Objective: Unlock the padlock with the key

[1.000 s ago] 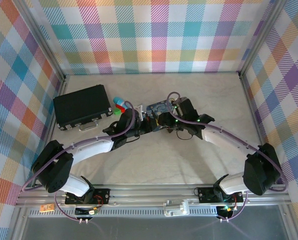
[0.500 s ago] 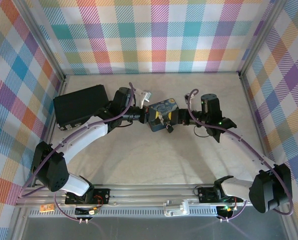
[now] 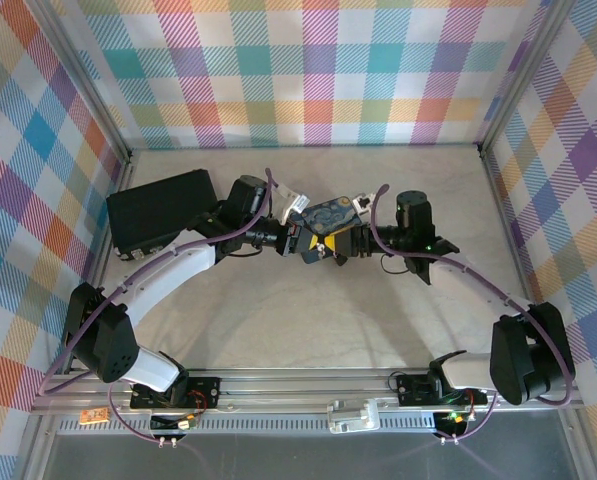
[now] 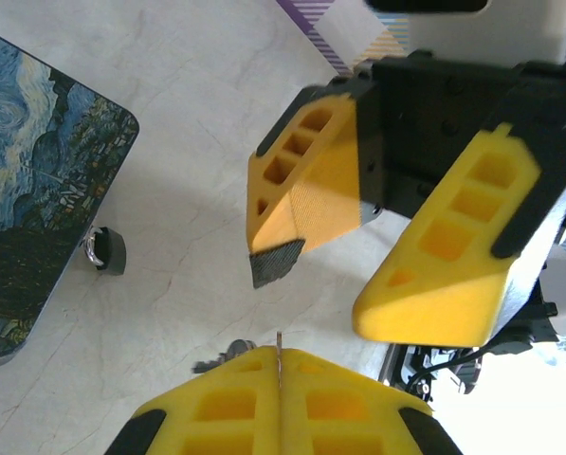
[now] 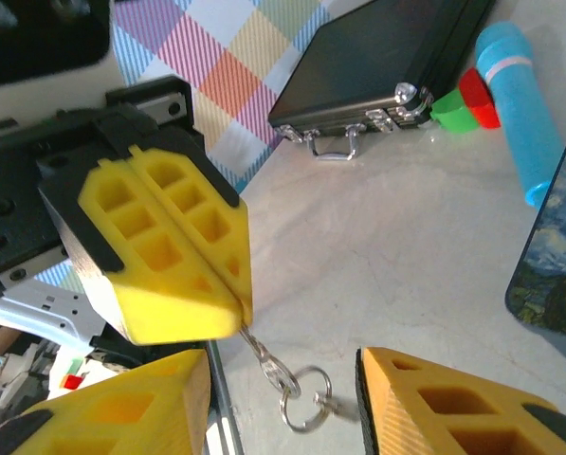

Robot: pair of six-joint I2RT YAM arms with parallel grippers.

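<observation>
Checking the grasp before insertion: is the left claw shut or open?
Shut. In the right wrist view the left claw has its fingers pressed together on the key, its ring dangling below.

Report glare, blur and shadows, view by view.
Top external: even, soft light, with faint shadows on the pale marbled table. Left wrist: blown-out white glare in the bottom right corner; the left claw at the bottom edge looks soft. Right wrist: the black hard case is crisp, the right claw near the lens slightly blurred.

We note black case (image 5: pixel 377 57) beyond left fingers (image 5: pixel 159 246); cyan stick (image 5: pixel 520 109) right of case; painted tin (image 5: pixel 557 265) near right fingers (image 5: pixel 472 408).
</observation>
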